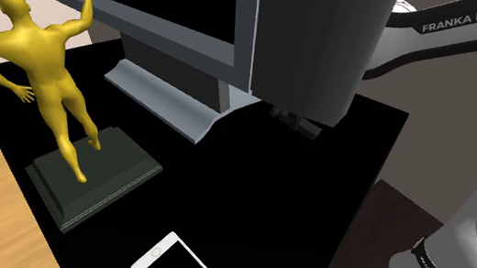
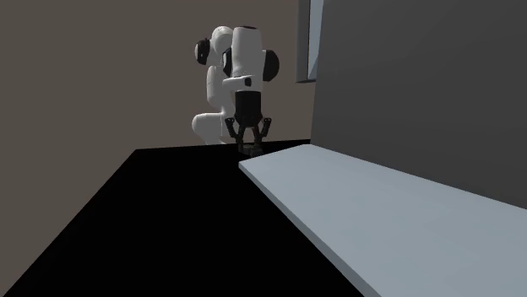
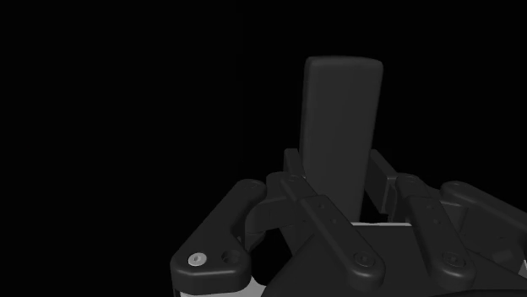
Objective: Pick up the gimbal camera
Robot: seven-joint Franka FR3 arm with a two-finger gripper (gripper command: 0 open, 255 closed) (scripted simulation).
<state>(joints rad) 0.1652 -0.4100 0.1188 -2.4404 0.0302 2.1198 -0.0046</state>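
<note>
Lying flat, the dark grey gimbal camera [image 3: 342, 118] has its long axis across the gripper's [image 2: 247, 147] own line, with its rounded end pointing away from the hand. The fingers [image 2: 237, 135] pinch its near end from both sides. In the second exterior view they reach down to the black bench [image 2: 127, 219], at 10 o'clock of the monitor's grey base [image 2: 380, 219].
</note>
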